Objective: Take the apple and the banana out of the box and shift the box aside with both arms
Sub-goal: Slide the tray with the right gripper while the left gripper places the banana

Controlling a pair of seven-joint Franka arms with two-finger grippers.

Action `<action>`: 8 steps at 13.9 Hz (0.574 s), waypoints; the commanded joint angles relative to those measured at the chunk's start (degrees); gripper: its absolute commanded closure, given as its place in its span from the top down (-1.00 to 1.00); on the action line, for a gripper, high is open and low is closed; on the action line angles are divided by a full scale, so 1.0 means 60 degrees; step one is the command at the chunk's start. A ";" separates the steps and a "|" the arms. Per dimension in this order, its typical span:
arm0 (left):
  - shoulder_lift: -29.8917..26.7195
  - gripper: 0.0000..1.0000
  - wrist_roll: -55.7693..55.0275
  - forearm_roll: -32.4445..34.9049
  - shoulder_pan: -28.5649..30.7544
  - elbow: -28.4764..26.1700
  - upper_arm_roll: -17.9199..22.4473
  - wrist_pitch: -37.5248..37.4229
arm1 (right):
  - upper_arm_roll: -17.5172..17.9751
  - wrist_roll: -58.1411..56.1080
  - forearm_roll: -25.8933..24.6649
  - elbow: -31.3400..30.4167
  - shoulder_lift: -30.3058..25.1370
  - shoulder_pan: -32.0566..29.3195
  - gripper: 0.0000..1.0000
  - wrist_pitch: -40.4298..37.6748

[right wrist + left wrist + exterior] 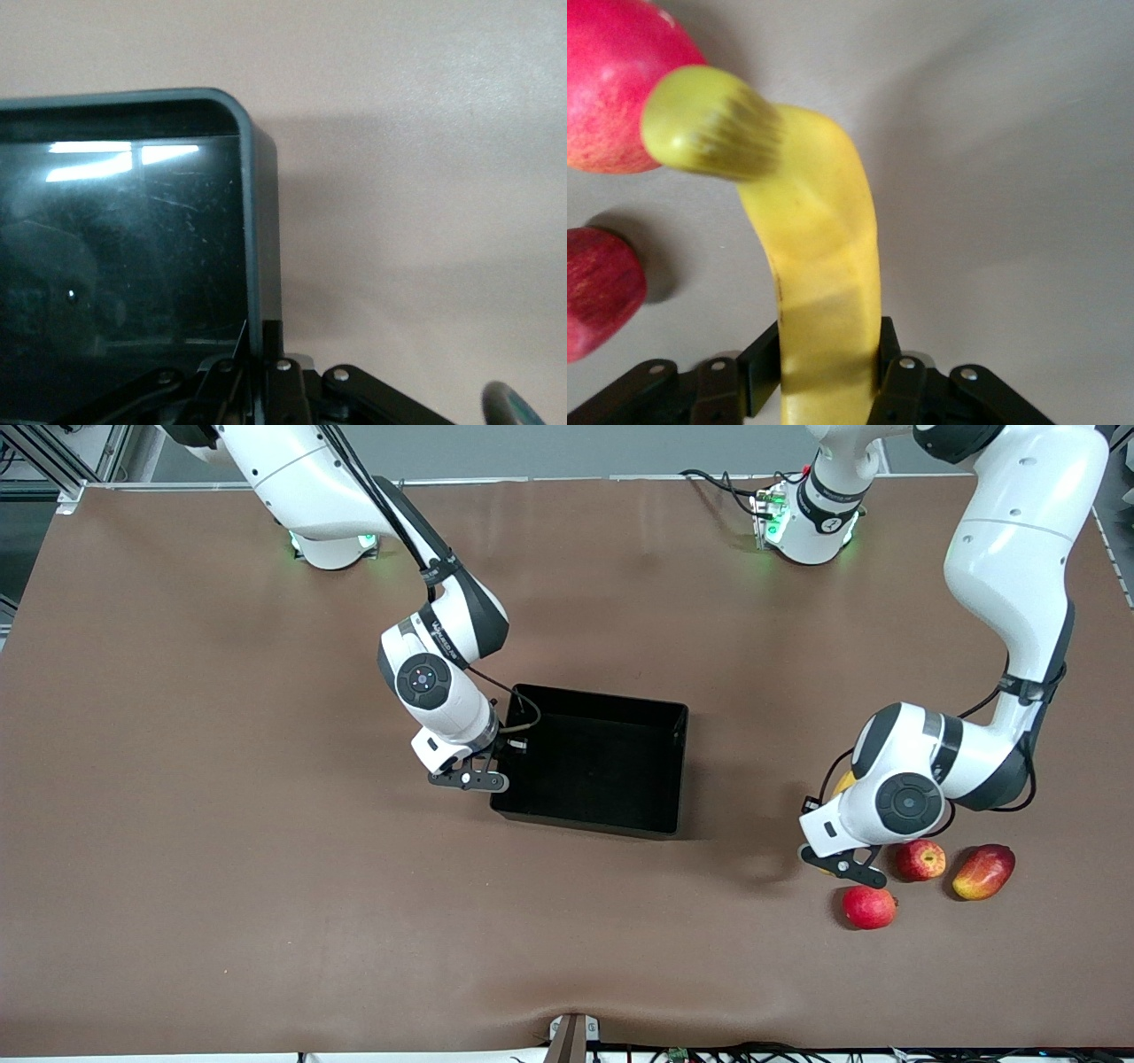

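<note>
I'm seeing the left pincer (842, 865) low over the worktop (221, 824) at the left arm's end, clamping the banana (819, 266) between both fingers (899, 372). In the left wrist view the banana is running out from the jaws, its greenish stem end sitting in front of the pinkish-red fruit (611, 84). In the front view the banana (843, 782) is mostly hidden under the wrist; only a yellow bit is peeking out. Can't tell if it's touching the worktop.

The apple (920, 859) is sitting just beside the left pincer, w/ the mango (983, 872) next to it toward the left arm's end. The pinkish-red fruit (869, 907) is lying nearer the front cam than both. All three are apart from each other.

The box (673, 762) is sitting mid-worktop, nothing inside. The right pincer (485, 766) is at the box's wall on the right arm's side, near the corner closer to the front cam. In the right wrist view the box (261, 257) wall is passing between the fingers (275, 345), jaws narrow on it, so I'm reading it as gripping the wall.
</note>
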 commanded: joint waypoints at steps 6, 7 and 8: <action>-0.0013 0.46 0.0050 0.0651 0.0742 -0.0922 0.0016 0.1291 | -0.0056 -0.0020 -0.0180 0.0764 -0.1166 -0.1098 -1.00 -0.2838; -0.0028 0.89 0.0050 0.0652 0.0742 -0.0908 0.0016 0.1291 | -0.0071 -0.0034 -0.0180 0.0882 -0.1385 -0.1420 -1.00 -0.3410; -0.0043 1.00 0.0050 0.0652 0.0771 -0.0907 0.0016 0.1291 | -0.0057 -0.0092 -0.0194 0.0898 -0.1648 -0.1800 -1.00 -0.3793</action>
